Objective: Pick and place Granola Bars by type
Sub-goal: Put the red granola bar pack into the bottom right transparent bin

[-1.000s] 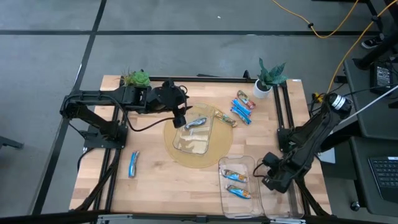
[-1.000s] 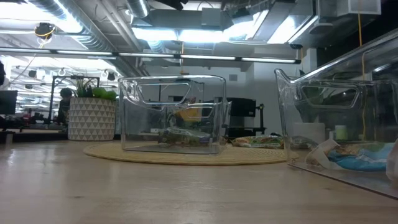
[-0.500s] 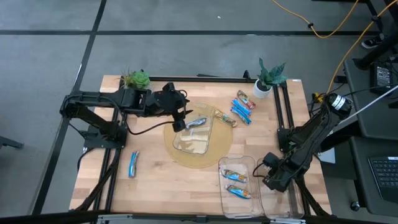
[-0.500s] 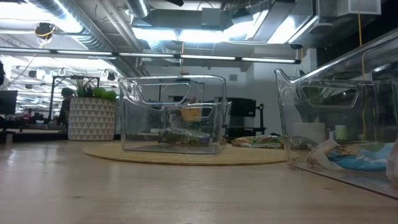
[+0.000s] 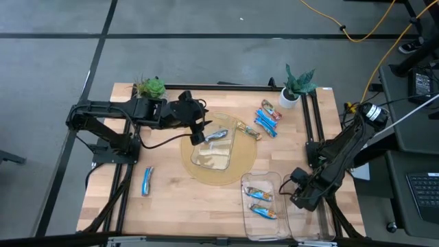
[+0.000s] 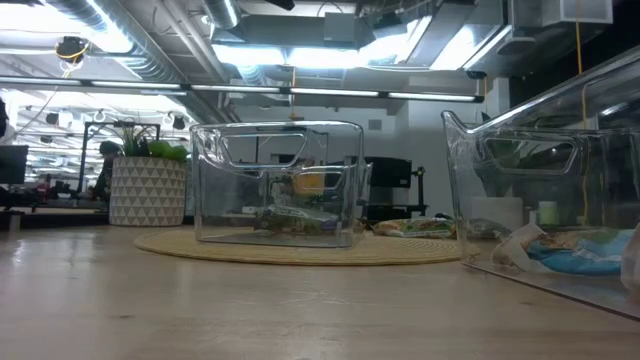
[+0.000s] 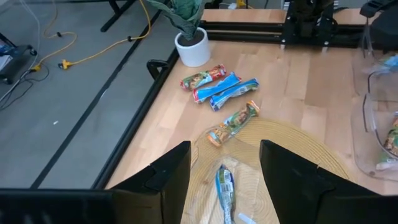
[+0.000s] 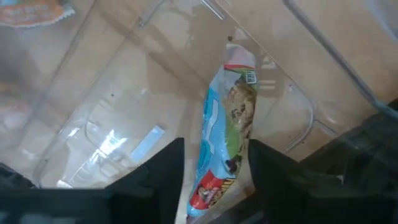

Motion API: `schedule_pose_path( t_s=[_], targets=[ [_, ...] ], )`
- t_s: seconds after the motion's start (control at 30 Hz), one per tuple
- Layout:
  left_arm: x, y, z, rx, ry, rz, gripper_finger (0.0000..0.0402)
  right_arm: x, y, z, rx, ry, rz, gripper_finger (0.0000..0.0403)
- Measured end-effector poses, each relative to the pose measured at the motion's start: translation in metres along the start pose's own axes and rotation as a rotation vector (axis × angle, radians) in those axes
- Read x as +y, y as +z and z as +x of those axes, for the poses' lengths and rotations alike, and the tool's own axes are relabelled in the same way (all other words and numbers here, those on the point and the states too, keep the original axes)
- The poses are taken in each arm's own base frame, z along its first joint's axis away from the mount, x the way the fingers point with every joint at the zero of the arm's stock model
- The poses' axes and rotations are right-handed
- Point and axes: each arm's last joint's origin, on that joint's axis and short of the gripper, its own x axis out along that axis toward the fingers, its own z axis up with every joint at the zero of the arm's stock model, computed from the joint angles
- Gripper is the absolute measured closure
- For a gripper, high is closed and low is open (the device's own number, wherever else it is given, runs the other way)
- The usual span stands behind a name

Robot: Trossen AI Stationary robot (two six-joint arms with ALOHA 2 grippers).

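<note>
The left gripper (image 5: 199,134) is held with fingers part open over the clear bin (image 5: 214,161) on the round mat (image 5: 241,168), where 1 blue bar (image 5: 217,135) lies. The right gripper (image 5: 300,200) is part open beside the front bin (image 5: 276,180), which holds 2 bars (image 5: 260,202). Loose bars (image 5: 269,118) are seen near the potted plant (image 5: 297,85); 1 bar (image 5: 146,181) is seen at the table's left.

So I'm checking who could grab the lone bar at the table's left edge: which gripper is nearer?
Left. The left gripper is over the mat, nearer the lone bar; the right gripper is by the right-side bins.

Clear bin (image 6: 277,183) on mat (image 6: 300,248) (bars inside)
</note>
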Motion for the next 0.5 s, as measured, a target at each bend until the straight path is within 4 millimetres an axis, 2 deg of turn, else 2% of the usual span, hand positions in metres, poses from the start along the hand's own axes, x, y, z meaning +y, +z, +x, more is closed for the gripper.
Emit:
schedule_pose_path(
  t_s=[0.3, 0.5],
  targets=[
    [0.002, -0.008, 0.000, 0.078, 0.037, 0.035, 0.0232, -0.006, 0.001, -0.011, 0.000, 0.019, 0.017, 0.0172],
    [0.004, -0.019, -0.002, 0.183, 0.057, -0.004, 0.0233, -0.008, 0.002, -0.048, -0.121, -0.027, -0.022, 0.0177]
  ],
)
